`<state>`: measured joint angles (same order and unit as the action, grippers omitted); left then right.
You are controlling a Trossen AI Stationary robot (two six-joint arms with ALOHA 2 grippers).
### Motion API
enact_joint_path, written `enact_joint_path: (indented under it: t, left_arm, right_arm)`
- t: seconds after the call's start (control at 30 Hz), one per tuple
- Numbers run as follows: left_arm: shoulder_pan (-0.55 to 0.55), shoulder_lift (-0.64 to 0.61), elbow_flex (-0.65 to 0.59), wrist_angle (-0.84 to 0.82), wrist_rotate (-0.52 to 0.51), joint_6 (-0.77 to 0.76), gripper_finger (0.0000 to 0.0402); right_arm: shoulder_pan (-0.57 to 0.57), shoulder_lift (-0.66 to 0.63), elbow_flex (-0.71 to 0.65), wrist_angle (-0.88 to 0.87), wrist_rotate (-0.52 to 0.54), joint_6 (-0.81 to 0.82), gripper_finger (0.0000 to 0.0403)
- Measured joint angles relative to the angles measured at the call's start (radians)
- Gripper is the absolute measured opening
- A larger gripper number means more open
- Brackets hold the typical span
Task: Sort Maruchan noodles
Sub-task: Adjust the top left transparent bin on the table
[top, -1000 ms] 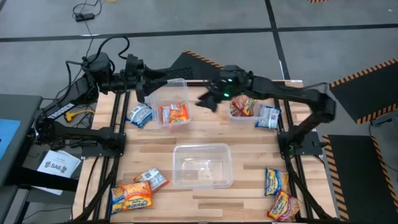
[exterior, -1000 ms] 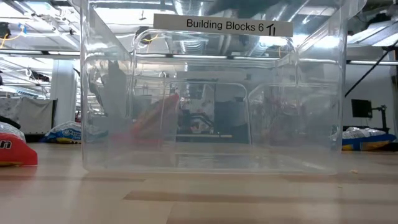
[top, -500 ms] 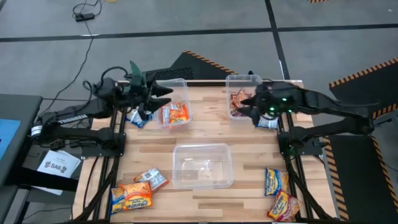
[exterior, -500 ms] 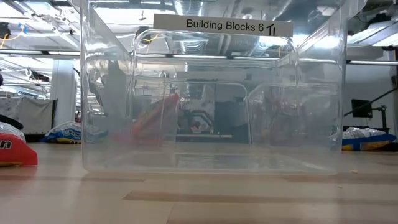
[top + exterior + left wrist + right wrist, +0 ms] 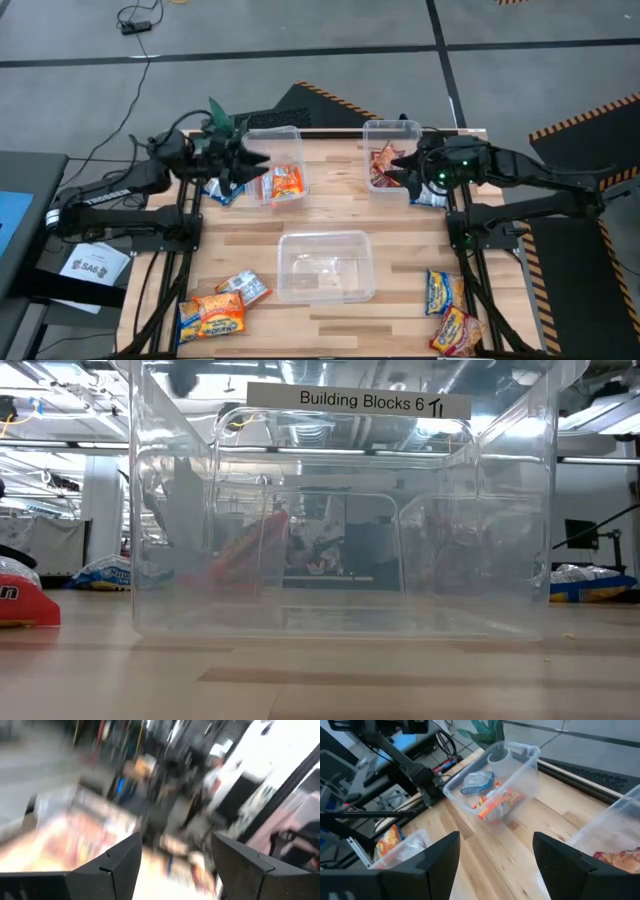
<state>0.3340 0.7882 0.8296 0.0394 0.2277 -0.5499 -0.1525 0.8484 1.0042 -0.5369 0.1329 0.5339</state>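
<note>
In the high view, the left gripper (image 5: 250,163) is seen at the far left tub (image 5: 262,140), its fingers spread apart with nothing between them. Just behind it stands a small green plant (image 5: 222,118). Inside that tub, just right of the gripper, lies a red-orange noodle packet (image 5: 281,182); a blue-white packet (image 5: 221,187) lies on the table (image 5: 330,215) just outside the tub's left wall, below the gripper. The right gripper (image 5: 402,170) is held at the far right tub (image 5: 391,135), fingers apart and empty, directly over a reddish packet (image 5: 386,165) in that tub. A blue-white packet (image 5: 432,192) lies just beside that tub, partly under the arm. Nearer the front, well apart from both grippers, a third clear tub (image 5: 324,265) stands empty. Loose packets are left at the front left (image 5: 212,316) and front right (image 5: 442,292).

In the low view, the front tub's clear walls (image 5: 340,510) fill the picture; a label reading "Building Blocks 6" (image 5: 358,401) is seen through them. A blue-white packet (image 5: 104,572) lies at the far left and another (image 5: 590,582) at the far right.

In the left wrist view, everything is blurred; only the two dark fingers (image 5: 112,867) can be made out, standing apart.

In the right wrist view, the fingers (image 5: 435,860) stand apart. Beyond them, the left tub (image 5: 492,782) is shown holding a red-orange packet (image 5: 497,805), with a blue-white one (image 5: 477,782) outside it, seen through its clear wall.
</note>
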Motion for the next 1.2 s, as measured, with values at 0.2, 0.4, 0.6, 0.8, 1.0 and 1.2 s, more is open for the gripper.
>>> enact_joint_path:
  t: [0.2, 0.4, 0.6, 0.8, 1.0, 1.2]
  left_arm:
    - [-0.017, -0.034, 0.211, -0.849, -0.140, -0.122, 0.0222]
    - [-0.037, 0.026, 0.238, -1.401, -0.321, -0.264, 0.0222]
    - [0.002, 0.081, 0.071, -1.296, -0.345, -0.061, 0.0222]
    - [0.089, 0.149, -0.064, -1.209, -0.411, 0.120, 0.0222]
    - [0.103, 0.168, -0.124, -1.093, -0.497, 0.268, 0.0222]
    - [0.105, 0.182, -0.123, -1.095, -0.489, 0.269, 0.0222]
  right_arm:
    - [0.000, 0.039, 0.000, -0.009, -0.002, 0.000, 0.0273]
    - [0.000, 0.077, 0.000, -0.008, -0.003, -0.002, 0.0273]
    - [0.000, 0.108, 0.000, -0.008, -0.004, -0.002, 0.0273]
    - [0.000, 0.123, 0.000, -0.008, -0.028, -0.002, 0.0273]
    - [0.000, 0.121, 0.000, -0.004, -0.030, 0.005, 0.0273]
    - [0.000, 0.121, 0.000, -0.002, -0.030, 0.016, 0.0273]
